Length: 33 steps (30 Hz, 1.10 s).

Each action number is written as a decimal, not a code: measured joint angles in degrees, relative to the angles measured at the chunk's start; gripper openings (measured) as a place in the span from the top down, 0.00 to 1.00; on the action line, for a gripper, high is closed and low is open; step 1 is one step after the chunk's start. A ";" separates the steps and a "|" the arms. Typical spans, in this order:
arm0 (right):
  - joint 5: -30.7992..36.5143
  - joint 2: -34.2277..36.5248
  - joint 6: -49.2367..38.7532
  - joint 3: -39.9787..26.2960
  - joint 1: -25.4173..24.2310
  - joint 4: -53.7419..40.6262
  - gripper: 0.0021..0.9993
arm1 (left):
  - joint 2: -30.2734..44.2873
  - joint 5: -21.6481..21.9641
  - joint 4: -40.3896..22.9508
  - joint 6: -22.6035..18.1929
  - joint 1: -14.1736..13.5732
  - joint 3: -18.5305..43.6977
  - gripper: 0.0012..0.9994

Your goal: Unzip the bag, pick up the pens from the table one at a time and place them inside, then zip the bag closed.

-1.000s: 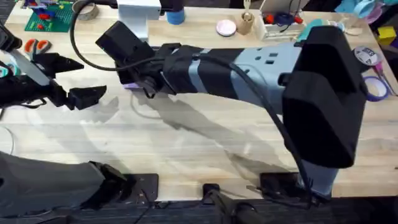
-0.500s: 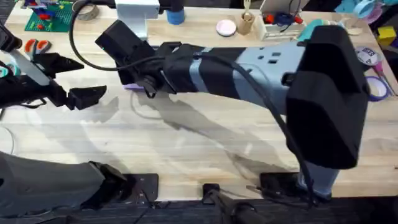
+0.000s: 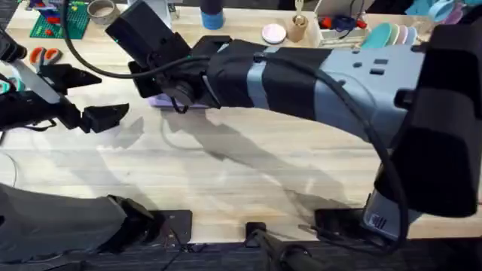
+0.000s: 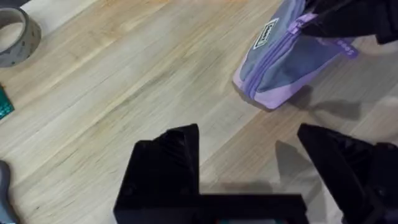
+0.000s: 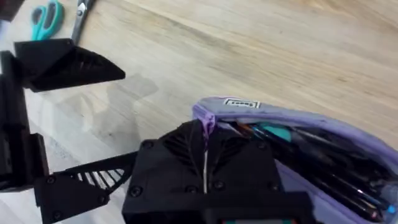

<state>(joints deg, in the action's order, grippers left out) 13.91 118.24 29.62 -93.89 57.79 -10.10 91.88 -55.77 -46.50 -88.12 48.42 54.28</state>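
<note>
The bag [image 4: 280,59] lay on the bench [image 3: 248,165], its mouth open with pens [image 5: 323,165] inside. The right pincer [image 5: 205,155] was clamped on the zipper pull. The left pincer [image 4: 249,168] hovered nearby, jaws spread, holding nothing.

You're working at a robotics lab or maker bench: a pale plank table [image 3: 226,173] with arm bases clamped at its 6 o'clock edge, a green pegboard of small parts [image 3: 54,19] at 11 o'clock, a tape roll [image 3: 100,9], and scissors [image 3: 45,55].
</note>
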 joint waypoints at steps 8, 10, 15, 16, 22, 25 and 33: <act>-1.27 0.00 -0.30 0.00 -0.78 0.45 0.97 | 0.00 0.00 0.00 0.00 0.00 0.00 0.01; -1.31 0.00 -0.36 0.00 -0.75 0.45 0.97 | 0.00 0.00 0.00 0.00 0.00 0.00 0.01; -1.31 0.00 -0.54 0.00 -0.78 0.45 0.97 | 0.00 0.00 0.00 0.00 0.00 0.00 0.01; -1.32 0.00 -0.54 0.00 -0.80 0.45 0.97 | 0.00 0.00 0.00 0.00 0.00 0.00 0.01; -1.33 0.00 -0.54 0.00 -0.95 0.47 0.97 | 0.00 0.00 0.02 0.00 0.00 0.00 0.01; -1.34 0.00 -0.54 0.00 -0.95 0.47 0.97 | 0.00 0.00 0.01 0.00 0.00 0.00 0.01; -1.36 0.00 -0.54 0.00 -0.97 0.47 0.97 | 0.00 -0.11 0.02 0.00 0.00 0.00 0.01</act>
<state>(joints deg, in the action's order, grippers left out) 12.56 118.24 29.08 -93.89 56.82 -9.63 91.88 -55.88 -46.48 -88.12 48.42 54.28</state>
